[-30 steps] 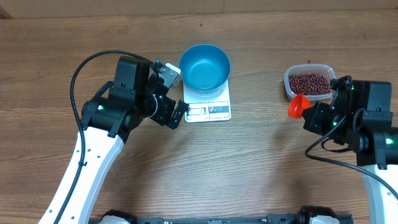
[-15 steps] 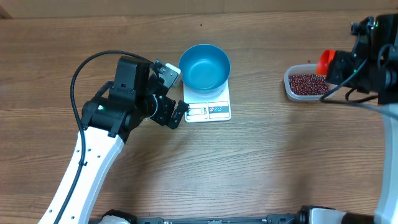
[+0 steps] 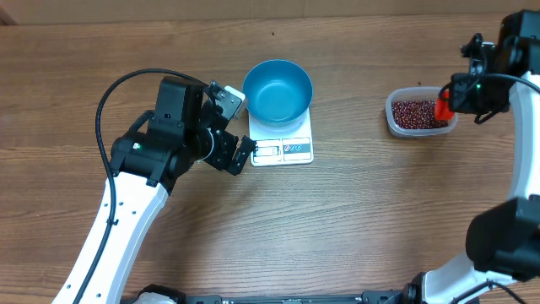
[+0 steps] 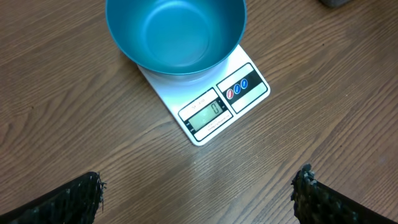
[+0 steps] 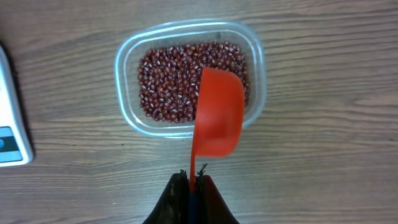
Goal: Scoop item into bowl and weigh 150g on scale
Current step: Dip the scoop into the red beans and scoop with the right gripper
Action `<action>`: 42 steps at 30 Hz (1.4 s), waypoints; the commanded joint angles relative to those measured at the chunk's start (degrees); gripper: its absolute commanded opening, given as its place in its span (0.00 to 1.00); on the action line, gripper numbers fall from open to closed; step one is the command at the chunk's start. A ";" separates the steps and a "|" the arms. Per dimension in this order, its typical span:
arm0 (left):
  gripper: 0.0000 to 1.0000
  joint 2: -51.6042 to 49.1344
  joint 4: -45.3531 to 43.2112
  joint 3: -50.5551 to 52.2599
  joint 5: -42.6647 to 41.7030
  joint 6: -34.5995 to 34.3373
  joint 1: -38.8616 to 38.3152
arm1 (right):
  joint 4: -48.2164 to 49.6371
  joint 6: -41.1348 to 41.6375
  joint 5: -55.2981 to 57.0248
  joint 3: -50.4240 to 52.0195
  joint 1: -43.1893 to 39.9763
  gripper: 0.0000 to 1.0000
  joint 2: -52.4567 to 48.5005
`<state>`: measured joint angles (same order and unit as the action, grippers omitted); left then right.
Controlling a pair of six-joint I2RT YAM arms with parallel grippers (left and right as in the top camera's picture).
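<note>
Bright, even light from above; shadows on the table are faint and soft. All views are sharp; the bowl carries a mild sheen.

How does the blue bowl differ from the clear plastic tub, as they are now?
The blue bowl is round and opaque; the clear tub is a rounded rectangle and see-through. The bowl is empty; the tub holds red-brown beans. The bowl stands on the white scale; the tub stands directly on the table. Both are upright and open on top.
</note>
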<state>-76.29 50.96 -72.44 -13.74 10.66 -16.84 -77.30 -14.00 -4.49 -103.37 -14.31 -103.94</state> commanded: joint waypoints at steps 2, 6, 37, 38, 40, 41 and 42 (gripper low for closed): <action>0.99 -0.33 -0.22 -0.02 -0.26 -0.61 0.22 | 2.08 -0.59 0.85 0.63 -0.26 0.04 -2.97; 1.00 -0.33 -0.22 -0.02 -0.26 -0.61 0.22 | 3.13 0.68 1.57 0.70 -1.11 0.04 -4.96; 0.99 -0.33 -0.22 -0.02 -0.26 -0.61 0.22 | 4.04 -0.07 -26.43 5.27 -4.11 0.04 -15.93; 1.00 -0.33 -0.22 -0.02 -0.26 -0.61 0.22 | 4.37 -1.03 -27.98 6.16 -4.72 0.04 -15.93; 1.00 -0.33 -0.22 -0.02 -0.26 -0.61 0.22 | 5.14 -1.33 -30.40 7.54 -5.81 0.04 -15.93; 1.00 -0.33 -0.22 -0.02 -0.26 -0.61 0.22 | 5.73 -1.31 -32.13 8.24 -6.67 0.04 -15.93; 1.00 -0.33 -0.22 -0.02 -0.26 -0.61 0.22 | 5.97 -1.36 -33.97 8.66 -7.72 0.04 -15.93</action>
<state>-76.29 50.96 -72.44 -13.74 10.66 -16.84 -72.05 -14.39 -30.94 -96.53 -20.49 -118.69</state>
